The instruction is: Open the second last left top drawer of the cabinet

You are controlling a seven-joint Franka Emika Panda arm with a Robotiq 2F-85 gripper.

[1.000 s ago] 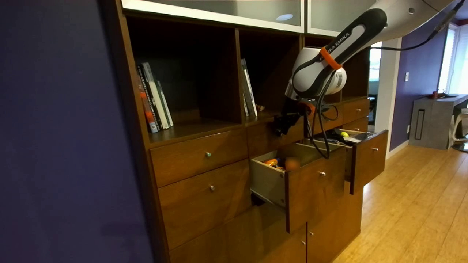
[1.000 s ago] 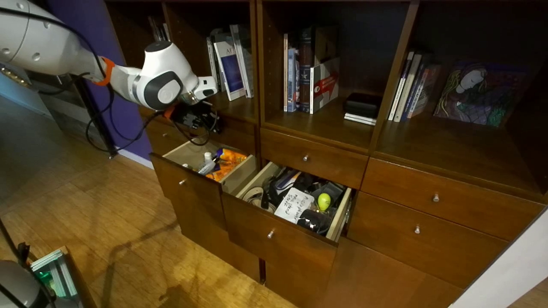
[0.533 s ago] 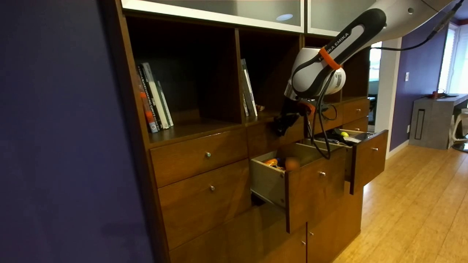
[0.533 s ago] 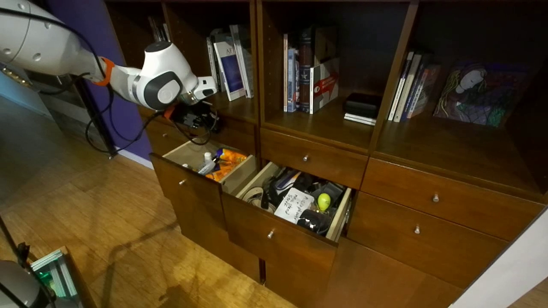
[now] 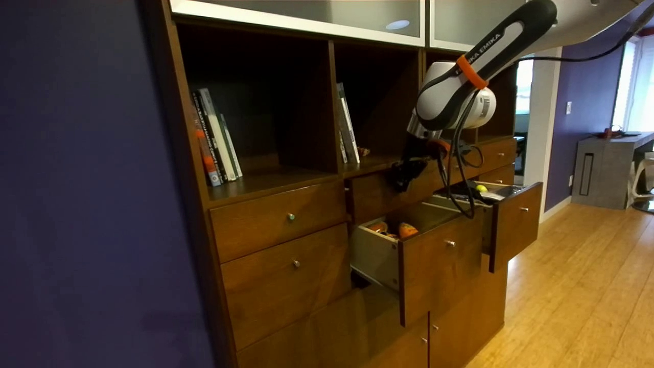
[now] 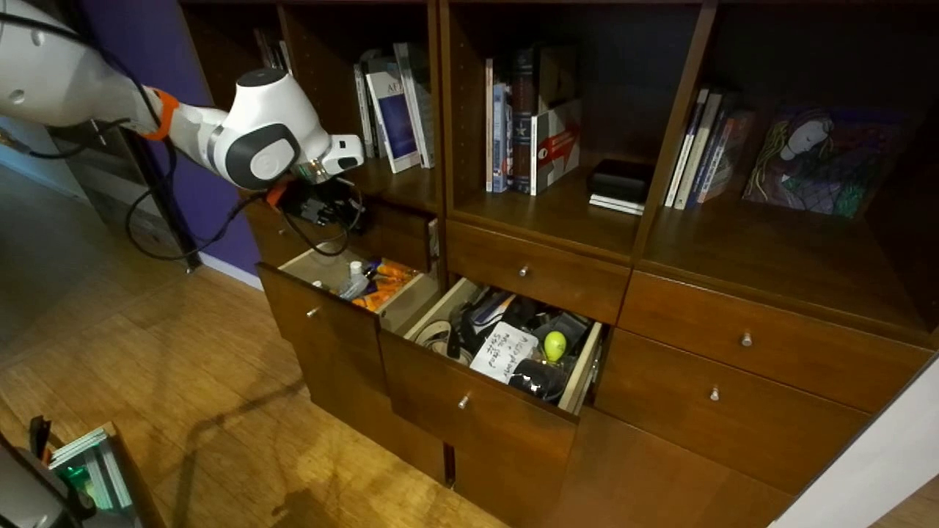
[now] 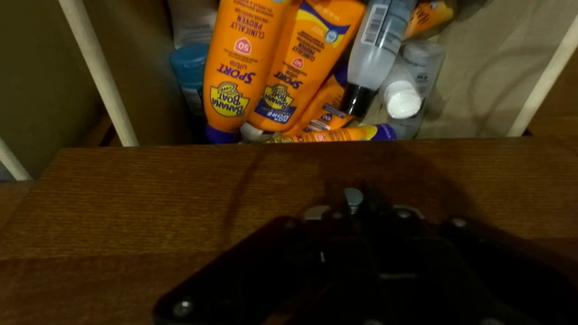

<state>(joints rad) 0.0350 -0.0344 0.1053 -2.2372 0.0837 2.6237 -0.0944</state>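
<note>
One shallow drawer (image 5: 372, 198) is found slightly open in the top drawer row of the cabinet (image 5: 327, 337), second from the left in an exterior view. Its front is set forward of the closed drawer (image 5: 278, 220) beside it, and a strip of its side (image 6: 433, 238) is exposed at one end. Its small metal knob (image 7: 353, 198) is seen in the wrist view between the fingertips of the gripper (image 7: 356, 216). The fingers are set close together and the knob is held between them; the exact contact is obscured, the fingers being dark and blurred.

The arm (image 6: 268, 132) is positioned in front of the cabinet in both exterior views, with an orange band (image 6: 165, 114) fitted around it.

Directly beneath the shallow drawer, a deeper drawer (image 5: 439, 276) is extended well out. Orange tubes (image 7: 239, 63), a clear bottle (image 7: 377, 49) with a black cap and a white-capped bottle (image 7: 402, 97) are contained in it. Beside it, a second deep drawer (image 6: 480, 411) is likewise extended; a handwritten card (image 6: 502, 352) and a yellow-green rounded item (image 6: 555, 345) are noted among dark articles.

Books (image 6: 400, 117) are stored in several cubbies above, and a painted picture (image 6: 814, 165) is displayed in the rightmost cubby of an exterior view. Pale frosted panels (image 5: 306, 13) are fitted over the cubbies.
</note>
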